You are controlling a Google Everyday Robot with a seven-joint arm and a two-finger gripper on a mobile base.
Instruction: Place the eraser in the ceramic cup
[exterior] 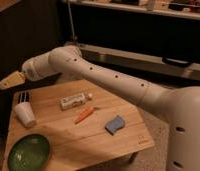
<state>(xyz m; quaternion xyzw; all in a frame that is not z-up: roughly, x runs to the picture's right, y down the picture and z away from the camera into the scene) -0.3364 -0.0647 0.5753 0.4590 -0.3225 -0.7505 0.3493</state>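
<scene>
The ceramic cup (26, 116) is small, whitish and tapered, and stands upright at the left end of the wooden table (93, 140). The eraser (24, 98), black with pale stripes, stands on end inside the cup with its top sticking out above the rim. My gripper (6, 82) is at the end of the white arm (108, 75). It hangs in the air above and a little left of the cup, clear of the eraser and touching nothing.
A round green plate (28, 152) lies at the front left corner. A white tube (74, 102), an orange carrot (84, 115) and a blue sponge pad (114, 124) lie mid-table. Dark shelving stands behind, and the arm spans the table's back.
</scene>
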